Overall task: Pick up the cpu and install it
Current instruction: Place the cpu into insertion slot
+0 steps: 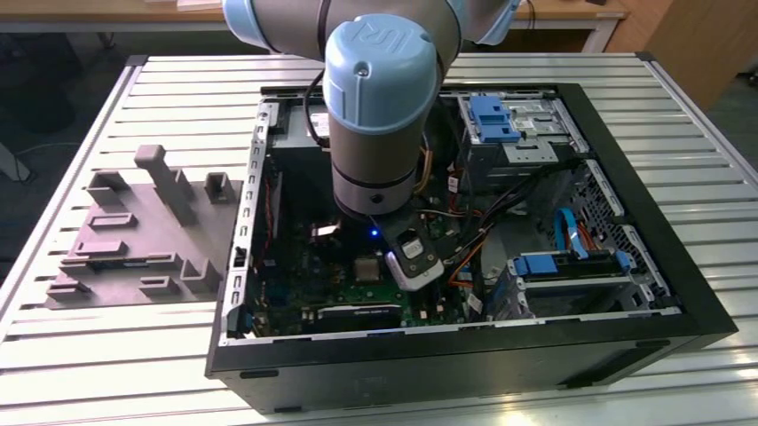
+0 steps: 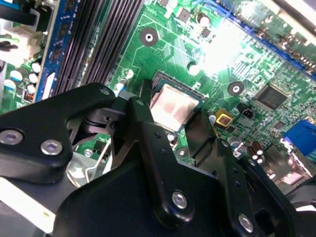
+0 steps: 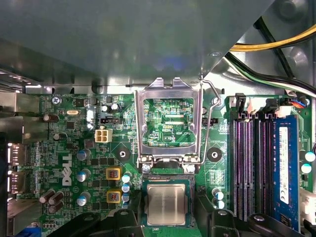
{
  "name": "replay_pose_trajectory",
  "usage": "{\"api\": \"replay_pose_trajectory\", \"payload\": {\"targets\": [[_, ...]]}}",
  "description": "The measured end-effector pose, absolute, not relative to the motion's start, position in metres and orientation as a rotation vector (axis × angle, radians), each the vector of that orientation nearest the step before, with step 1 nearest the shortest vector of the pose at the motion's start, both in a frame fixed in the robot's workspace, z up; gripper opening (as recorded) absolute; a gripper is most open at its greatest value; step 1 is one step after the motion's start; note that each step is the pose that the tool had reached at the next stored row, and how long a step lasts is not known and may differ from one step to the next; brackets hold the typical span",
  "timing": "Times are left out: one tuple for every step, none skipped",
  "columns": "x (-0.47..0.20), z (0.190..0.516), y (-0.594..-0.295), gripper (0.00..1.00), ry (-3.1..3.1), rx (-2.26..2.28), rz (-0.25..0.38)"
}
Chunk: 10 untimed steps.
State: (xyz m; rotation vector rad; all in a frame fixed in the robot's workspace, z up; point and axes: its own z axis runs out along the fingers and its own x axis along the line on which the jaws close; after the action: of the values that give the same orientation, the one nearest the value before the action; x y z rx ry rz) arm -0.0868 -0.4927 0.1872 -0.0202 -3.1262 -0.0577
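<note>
Motherboard socket (image 3: pixel 167 180) holds the cpu (image 3: pixel 167 206) flat, face up; jaws straddle it, grip unclear.

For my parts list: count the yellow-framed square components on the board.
2: one yellow-framed square component and another beside it, near the pale silvery square cpu. More may be hidden.

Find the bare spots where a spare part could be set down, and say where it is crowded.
Free: the slatted table beyond the grey fixture, and the strip at the exterior view's right of the computer case. Crowded: inside the case around the cpu, hemmed by the gripper, memory slots and cables.
</note>
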Motion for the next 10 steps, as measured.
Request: {"api": "replay_pose_trajectory", "payload": {"targets": [[-0.0868,0.1872,-0.4927,0.54,-3.126,-0.020,-0.058],[-0.0868,0.1872,-0.4927,0.54,-3.126,-0.020,-0.058],[-0.0868,0.1872,-0.4926,0.54,-3.126,-0.020,-0.058],[-0.0867,0.1871,-0.4925,0.54,-3.126,-0.020,-0.058],[-0.0867,0.1872,-0.4924,0.54,-3.126,-0.020,-0.058],[-0.0867,0.1874,-0.4924,0.53,-3.126,-0.020,-0.058],[-0.0867,0.1874,-0.4922,0.53,-3.126,-0.020,-0.059],[-0.0867,0.1874,-0.4919,0.51,-3.126,-0.020,-0.060],[-0.0867,0.1874,-0.4918,0.51,-3.126,-0.020,-0.061],[-0.0867,0.1873,-0.4916,0.50,-3.126,-0.020,-0.062]]}}
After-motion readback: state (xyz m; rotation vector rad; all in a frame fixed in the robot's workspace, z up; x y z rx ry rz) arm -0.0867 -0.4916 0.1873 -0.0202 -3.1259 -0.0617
